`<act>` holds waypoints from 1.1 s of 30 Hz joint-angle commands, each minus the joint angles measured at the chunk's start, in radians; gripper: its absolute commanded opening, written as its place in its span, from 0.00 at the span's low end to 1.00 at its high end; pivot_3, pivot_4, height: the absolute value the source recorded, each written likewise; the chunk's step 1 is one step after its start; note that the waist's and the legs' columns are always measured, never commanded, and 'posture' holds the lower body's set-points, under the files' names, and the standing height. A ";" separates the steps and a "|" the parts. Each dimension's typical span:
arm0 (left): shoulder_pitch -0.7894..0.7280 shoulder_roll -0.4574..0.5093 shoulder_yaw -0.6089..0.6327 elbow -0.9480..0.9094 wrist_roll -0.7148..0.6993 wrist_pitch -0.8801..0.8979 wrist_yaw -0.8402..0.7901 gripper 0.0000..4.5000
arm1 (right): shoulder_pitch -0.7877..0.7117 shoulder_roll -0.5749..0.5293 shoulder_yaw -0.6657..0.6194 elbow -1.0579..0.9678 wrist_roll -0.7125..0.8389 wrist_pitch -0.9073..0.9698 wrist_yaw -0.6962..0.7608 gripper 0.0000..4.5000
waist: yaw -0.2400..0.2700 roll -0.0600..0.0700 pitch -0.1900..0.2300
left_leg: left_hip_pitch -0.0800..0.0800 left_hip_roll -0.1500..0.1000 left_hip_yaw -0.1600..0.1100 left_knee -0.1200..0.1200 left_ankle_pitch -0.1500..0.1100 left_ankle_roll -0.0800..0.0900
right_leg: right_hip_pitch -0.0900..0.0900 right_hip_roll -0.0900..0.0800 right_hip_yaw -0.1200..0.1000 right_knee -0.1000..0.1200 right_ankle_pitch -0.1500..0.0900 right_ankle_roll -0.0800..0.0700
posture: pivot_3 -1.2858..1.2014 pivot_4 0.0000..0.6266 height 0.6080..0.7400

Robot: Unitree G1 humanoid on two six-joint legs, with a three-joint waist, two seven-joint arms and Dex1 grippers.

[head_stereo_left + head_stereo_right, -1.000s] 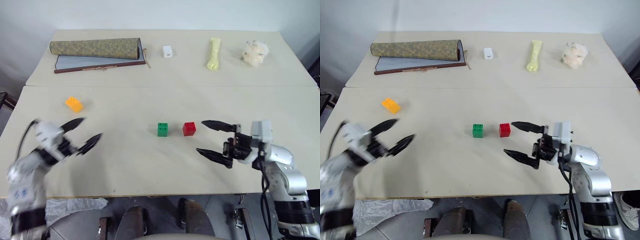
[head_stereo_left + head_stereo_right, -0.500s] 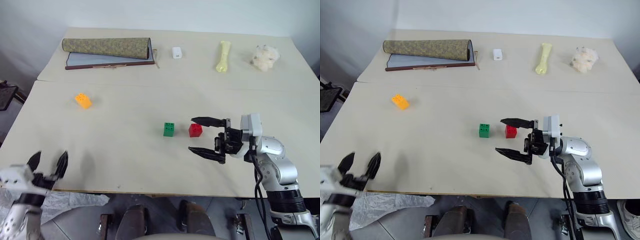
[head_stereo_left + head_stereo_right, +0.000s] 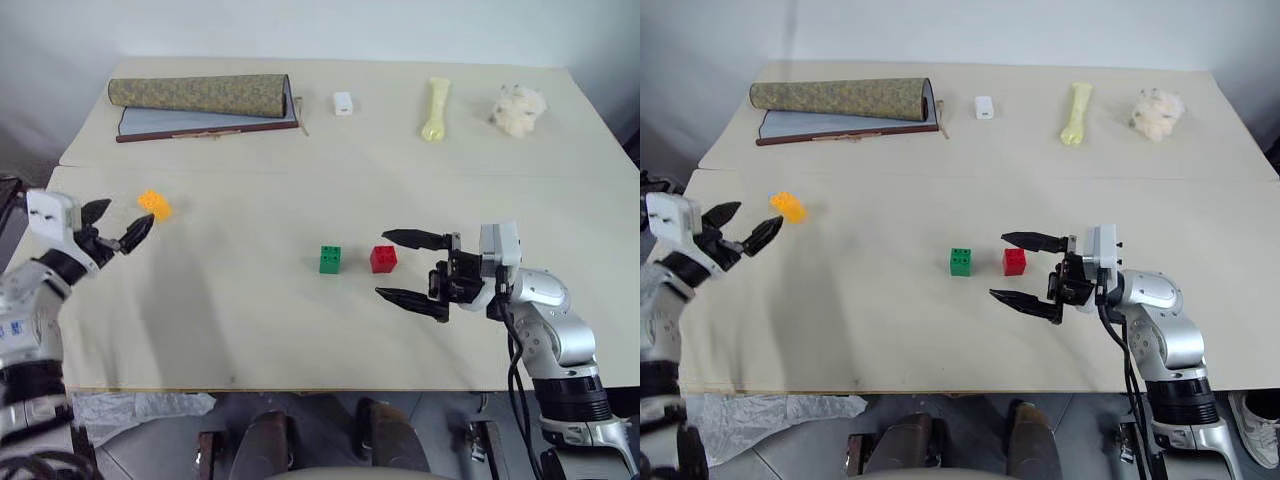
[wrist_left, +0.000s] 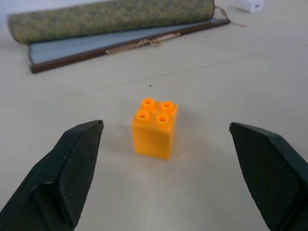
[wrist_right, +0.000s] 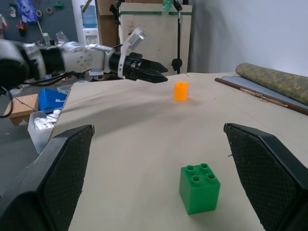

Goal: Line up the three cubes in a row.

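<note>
**Operator:** How far along are you with the row?

**Observer:** You're roughly two thirds there, by my reading. The green cube (image 3: 330, 259) and the red cube (image 3: 382, 258) already sit side by side with a small gap, just in front of your right end effector (image 3: 408, 269). Its fingers are spread wide and hold nothing; the red cube is the nearer of the two to it.

**Operator:** And the third one?

**Observer:** The orange-yellow cube (image 4: 154, 126) stands upright on the surface (image 3: 250, 320), well apart from the pair. It is just ahead of your left end effector (image 3: 118, 227), about centred between the fingers in the left wrist view. Those fingers are also apart and touch nothing.

**Operator:** So what's left?

**Observer:** You have yet to close on the orange-yellow cube, carry it across, and set it down in line with the green one. I'd judge the spot beside the green cube, on the side away from the red, as the natural place.
</note>
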 commanded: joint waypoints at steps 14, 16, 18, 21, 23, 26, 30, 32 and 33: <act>-0.396 0.033 -0.155 0.663 0.204 -0.217 -0.102 0.91 | 0.107 -0.006 -0.030 -0.165 0.011 -0.001 -0.119 1.00 | -0.026 -0.002 0.000 | 0.000 0.001 0.004 -0.001 0.000 0.000 | -0.002 -0.002 -0.012 0.000 0.000 0.000 | 0.52 0.24 1.00; -0.400 0.032 -0.148 0.670 0.201 -0.221 -0.106 0.79 | 0.115 -0.008 -0.038 -0.168 0.011 -0.003 -0.126 1.00 | -0.026 -0.002 0.000 | 0.000 0.001 0.003 -0.001 0.000 0.000 | -0.002 -0.002 -0.012 0.000 0.000 0.000 | 0.52 0.24 1.00; -0.401 0.032 -0.142 0.672 0.198 -0.218 -0.107 0.65 | 0.123 -0.012 -0.039 -0.170 0.013 -0.005 -0.125 1.00 | -0.026 -0.002 0.000 | -0.001 0.001 0.003 -0.001 0.000 0.000 | -0.002 -0.002 -0.012 0.000 0.000 0.000 | 0.52 0.24 1.00; -0.384 0.032 -0.149 0.672 0.205 -0.218 -0.132 0.45 | 0.134 -0.015 -0.036 -0.175 0.012 -0.004 -0.122 1.00 | -0.024 -0.002 0.000 | 0.000 0.001 0.003 -0.001 0.000 0.000 | -0.002 -0.002 -0.012 0.001 0.000 0.000 | 0.52 0.24 1.00; -0.376 0.027 -0.151 0.667 0.202 -0.216 -0.168 0.33 | 0.132 -0.025 -0.033 -0.172 0.010 0.001 -0.114 1.00 | -0.024 -0.002 0.000 | 0.000 0.001 0.003 -0.001 0.000 0.000 | -0.002 -0.002 -0.012 0.001 0.000 0.000 | 0.52 0.24 1.00; -0.372 0.019 -0.152 0.654 0.198 -0.230 -0.218 0.34 | 0.126 -0.033 -0.033 -0.167 0.016 0.007 -0.107 1.00 | -0.025 -0.002 0.000 | 0.000 0.001 0.003 -0.001 0.000 0.000 | -0.002 -0.002 -0.012 0.001 0.000 0.000 | 0.52 0.24 1.00; -0.372 -0.032 -0.218 0.509 0.176 -0.314 -0.537 0.34 | 0.130 -0.074 -0.058 -0.149 0.023 0.012 -0.068 1.00 | -0.018 -0.002 0.000 | -0.001 0.001 0.003 0.000 0.000 0.000 | -0.002 -0.003 -0.012 0.001 0.000 0.000 | 0.52 0.24 1.00; -0.360 -0.065 -0.265 0.405 0.168 -0.375 -0.675 0.34 | 0.163 -0.108 -0.090 -0.144 0.034 0.018 -0.041 1.00 | -0.004 -0.002 0.000 | -0.001 0.001 0.004 0.001 0.000 0.000 | -0.002 -0.003 -0.012 0.001 0.000 0.000 | 0.52 0.24 1.00; -0.357 -0.078 -0.290 0.368 0.169 -0.376 -0.729 0.34 | 0.183 -0.127 -0.107 -0.141 0.037 0.020 -0.024 1.00 | 0.000 -0.002 0.000 | -0.001 0.001 0.004 0.001 0.000 0.000 | -0.002 -0.003 -0.012 0.001 0.000 0.000 | 0.52 0.24 1.00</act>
